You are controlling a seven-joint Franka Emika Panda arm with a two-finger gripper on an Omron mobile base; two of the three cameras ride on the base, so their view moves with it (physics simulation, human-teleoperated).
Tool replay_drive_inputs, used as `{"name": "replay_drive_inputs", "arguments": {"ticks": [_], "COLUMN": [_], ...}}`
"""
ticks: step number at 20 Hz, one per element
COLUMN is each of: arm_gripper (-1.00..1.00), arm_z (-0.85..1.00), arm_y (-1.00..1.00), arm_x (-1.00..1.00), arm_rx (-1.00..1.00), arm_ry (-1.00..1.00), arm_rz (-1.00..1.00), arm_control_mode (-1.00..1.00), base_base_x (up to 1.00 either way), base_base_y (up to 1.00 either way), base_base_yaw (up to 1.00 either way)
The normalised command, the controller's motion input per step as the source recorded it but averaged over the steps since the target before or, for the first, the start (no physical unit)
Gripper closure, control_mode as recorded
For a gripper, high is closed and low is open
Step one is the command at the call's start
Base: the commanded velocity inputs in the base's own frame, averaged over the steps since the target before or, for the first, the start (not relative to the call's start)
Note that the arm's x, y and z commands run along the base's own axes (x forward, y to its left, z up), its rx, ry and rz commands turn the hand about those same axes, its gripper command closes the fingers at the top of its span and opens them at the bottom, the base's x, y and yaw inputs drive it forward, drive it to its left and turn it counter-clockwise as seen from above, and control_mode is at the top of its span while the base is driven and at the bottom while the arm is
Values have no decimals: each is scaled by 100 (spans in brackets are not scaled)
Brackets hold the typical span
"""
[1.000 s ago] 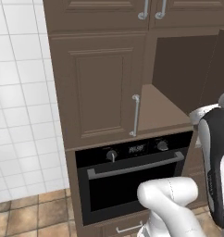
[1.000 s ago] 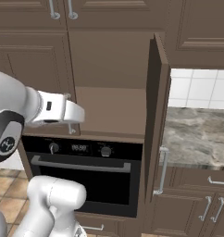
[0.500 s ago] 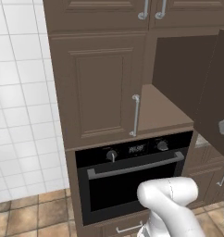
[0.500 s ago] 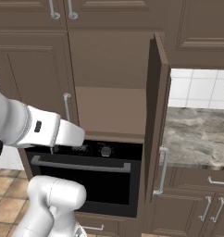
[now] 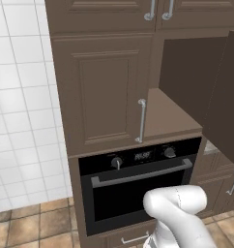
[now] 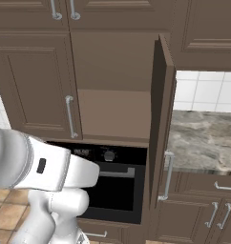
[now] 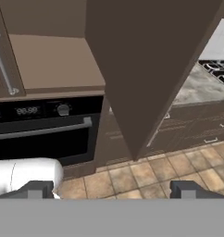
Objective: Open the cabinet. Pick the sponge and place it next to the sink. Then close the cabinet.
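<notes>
The cabinet stands with its left door (image 5: 102, 87) shut and its right door (image 6: 160, 119) swung out edge-on. Between them the plain brown shelf (image 6: 112, 114) shows bare where I can see it. The sponge is out of view. In the hand view my gripper (image 7: 113, 192) is open, its two dark fingertips (image 7: 40, 190) far apart with nothing between them. It hangs low in front of the open door (image 7: 146, 69), looking at the shelf (image 7: 53, 60) and the floor. My forearm (image 6: 46, 167) lies low at the left of the right base view.
A black oven (image 5: 133, 189) sits directly under the cabinet. A marble counter (image 6: 203, 138) runs to the right behind the open door, with a stove top (image 7: 218, 69) further along. White tiled wall (image 5: 22, 121) is left of the cabinet. Brown floor tiles (image 7: 146, 176) lie below.
The arm has swung down: it has left the right edge of the left base view and dropped from mid-height to low in the right base view. The cabinet doors have not moved.
</notes>
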Motion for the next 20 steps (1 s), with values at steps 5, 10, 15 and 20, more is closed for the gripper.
{"name": "replay_drive_inputs", "arguments": {"ticks": [5, 10, 15, 20], "arm_gripper": [-100, -100, -100, -100], "arm_z": [0, 0, 0, 0], "arm_y": [-33, -35, -33, -30], "arm_x": [-17, 0, 0, 0], "arm_rx": [0, 0, 0, 1], "arm_ry": [-2, -4, -11, -14], "arm_rz": [0, 0, 0, 0], "arm_control_mode": [-100, -100, -100, -100], "base_base_x": [0, 0, 0, 0], "base_base_y": [0, 0, 0, 0], "base_base_yaw": [0, 0, 0, 0]}}
